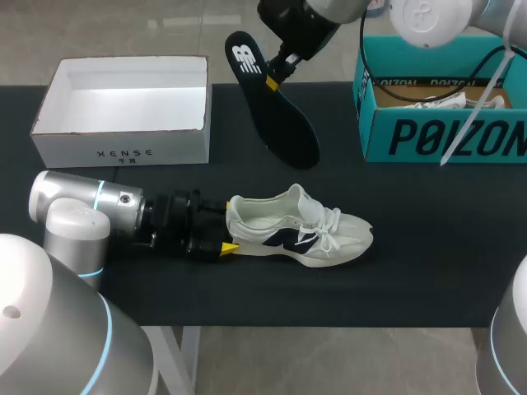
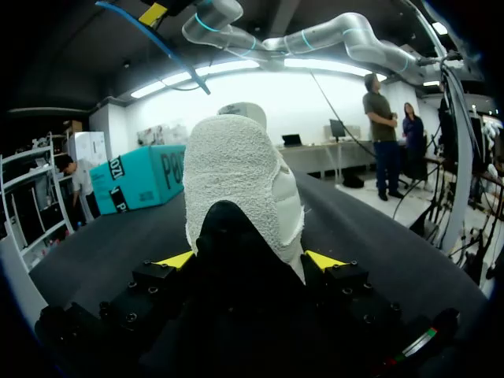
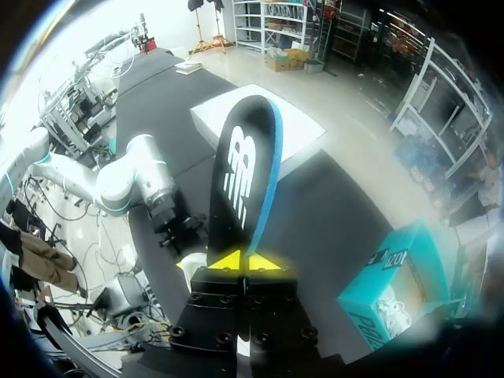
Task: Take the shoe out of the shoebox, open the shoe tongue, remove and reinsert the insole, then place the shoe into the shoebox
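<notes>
Left hand (image 1: 227, 233) clamps the shoe (image 1: 300, 230) by its heel, likely steadying it on the surface (image 1: 428, 271) while right hand (image 1: 276, 74) pinches the insole (image 1: 284, 115), dangling below it, ready for reinsertion.

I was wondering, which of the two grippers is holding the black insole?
The right gripper: it pinches the insole above the table, whereas the left gripper clamps the heel of the shoe.

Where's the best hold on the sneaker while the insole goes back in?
Its heel, from behind: the sneaker stands upright, heel toward the left gripper, narrow enough to pinch, and that leaves the top opening free. The left gripper holds it there.
</notes>
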Controlling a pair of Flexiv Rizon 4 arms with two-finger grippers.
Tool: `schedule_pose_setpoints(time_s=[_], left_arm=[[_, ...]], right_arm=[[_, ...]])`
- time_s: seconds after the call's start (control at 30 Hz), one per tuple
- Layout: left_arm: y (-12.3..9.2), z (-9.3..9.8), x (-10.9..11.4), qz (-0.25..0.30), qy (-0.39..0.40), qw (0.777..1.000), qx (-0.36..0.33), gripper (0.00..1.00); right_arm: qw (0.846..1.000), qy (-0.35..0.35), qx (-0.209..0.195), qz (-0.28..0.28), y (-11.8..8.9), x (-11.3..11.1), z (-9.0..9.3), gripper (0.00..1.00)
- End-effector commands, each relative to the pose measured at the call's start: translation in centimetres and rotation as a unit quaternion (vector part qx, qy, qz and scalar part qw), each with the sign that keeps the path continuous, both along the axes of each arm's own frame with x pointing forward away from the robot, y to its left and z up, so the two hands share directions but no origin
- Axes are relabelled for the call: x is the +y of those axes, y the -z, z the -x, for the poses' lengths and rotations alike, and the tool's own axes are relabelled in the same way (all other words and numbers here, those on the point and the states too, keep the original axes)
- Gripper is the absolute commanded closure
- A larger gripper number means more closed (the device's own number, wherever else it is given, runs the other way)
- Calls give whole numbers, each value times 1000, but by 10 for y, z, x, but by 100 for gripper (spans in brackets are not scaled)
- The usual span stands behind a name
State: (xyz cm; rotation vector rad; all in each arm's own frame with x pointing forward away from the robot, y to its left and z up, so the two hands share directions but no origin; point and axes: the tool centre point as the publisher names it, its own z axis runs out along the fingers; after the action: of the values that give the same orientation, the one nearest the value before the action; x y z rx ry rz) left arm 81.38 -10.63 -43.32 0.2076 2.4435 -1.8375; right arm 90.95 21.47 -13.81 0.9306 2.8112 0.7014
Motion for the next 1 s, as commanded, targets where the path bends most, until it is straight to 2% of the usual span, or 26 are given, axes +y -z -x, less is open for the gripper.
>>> schedule_pose_setpoints(time_s=[0.03, 0.6, 0.73, 1.0], left_arm=[[2, -1, 0, 0, 0, 1000, 0, 100], [2, -1, 0, 0, 0, 1000, 0, 100], [2, -1, 0, 0, 0, 1000, 0, 100], [2, -1, 0, 0, 0, 1000, 0, 100]], right_arm=[[1000, 0, 0, -1, 1, 0, 0, 100], [1000, 0, 0, -1, 1, 0, 0, 100], [1000, 16, -6, 17, -7, -15, 15, 100], [999, 42, -9, 2, -28, -43, 35, 100]])
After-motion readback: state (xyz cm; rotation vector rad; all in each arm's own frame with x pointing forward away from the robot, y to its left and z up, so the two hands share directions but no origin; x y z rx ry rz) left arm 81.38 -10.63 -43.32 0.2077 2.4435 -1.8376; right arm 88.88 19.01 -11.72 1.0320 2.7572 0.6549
